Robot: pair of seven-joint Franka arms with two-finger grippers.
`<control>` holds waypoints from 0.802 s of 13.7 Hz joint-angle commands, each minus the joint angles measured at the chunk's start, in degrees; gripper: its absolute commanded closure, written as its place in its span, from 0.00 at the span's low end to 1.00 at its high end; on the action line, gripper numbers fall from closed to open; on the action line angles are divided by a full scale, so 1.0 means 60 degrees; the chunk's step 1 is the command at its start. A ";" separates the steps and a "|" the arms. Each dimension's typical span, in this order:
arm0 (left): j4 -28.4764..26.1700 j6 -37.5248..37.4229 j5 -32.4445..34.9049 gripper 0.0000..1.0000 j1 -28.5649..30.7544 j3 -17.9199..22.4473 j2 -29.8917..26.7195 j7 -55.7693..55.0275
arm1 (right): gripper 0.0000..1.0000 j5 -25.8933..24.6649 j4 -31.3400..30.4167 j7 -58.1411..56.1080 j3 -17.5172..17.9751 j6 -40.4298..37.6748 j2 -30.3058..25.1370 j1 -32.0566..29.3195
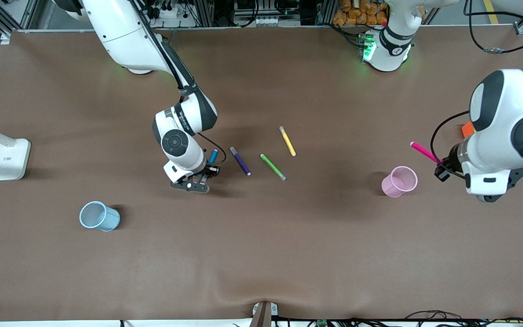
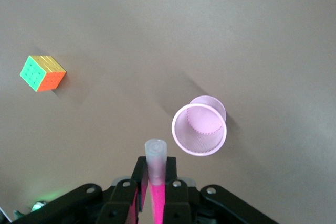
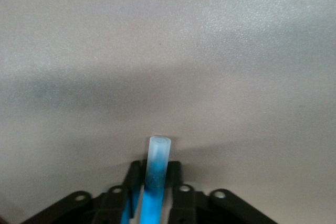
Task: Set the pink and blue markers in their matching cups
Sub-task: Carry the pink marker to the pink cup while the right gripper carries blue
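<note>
My left gripper (image 1: 443, 167) is shut on the pink marker (image 1: 423, 152) and holds it in the air beside the pink cup (image 1: 400, 181), toward the left arm's end of the table. In the left wrist view the pale cap of the marker (image 2: 156, 162) sticks out between the fingers (image 2: 139, 174), with the upright cup (image 2: 199, 129) close by. My right gripper (image 1: 210, 169) is closing on the blue marker (image 1: 213, 156) on the table beside the purple pen. The right wrist view shows the marker (image 3: 156, 163) between the fingers. The blue cup (image 1: 99, 216) stands nearer the front camera, toward the right arm's end.
A dark purple pen (image 1: 240, 161), a green pen (image 1: 273, 166) and a yellow pen (image 1: 287, 141) lie mid-table. A colour cube (image 2: 43, 73) sits near the left arm. A white lamp base (image 1: 9, 159) stands at the right arm's end.
</note>
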 commanded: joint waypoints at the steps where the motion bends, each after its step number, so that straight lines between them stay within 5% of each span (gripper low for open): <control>1: 0.0125 0.0205 0.0552 1.00 -0.0042 0.0004 0.0433 -0.1074 | 1.00 0.0164 -0.0281 -0.0194 -0.0022 0.0080 -0.0249 -0.0055; 11: 0.0682 0.0278 0.2426 1.00 -0.0905 0.0063 0.2133 -0.4429 | 1.00 0.0164 -0.0164 -0.1951 -0.0051 -0.0345 -0.0513 -0.0700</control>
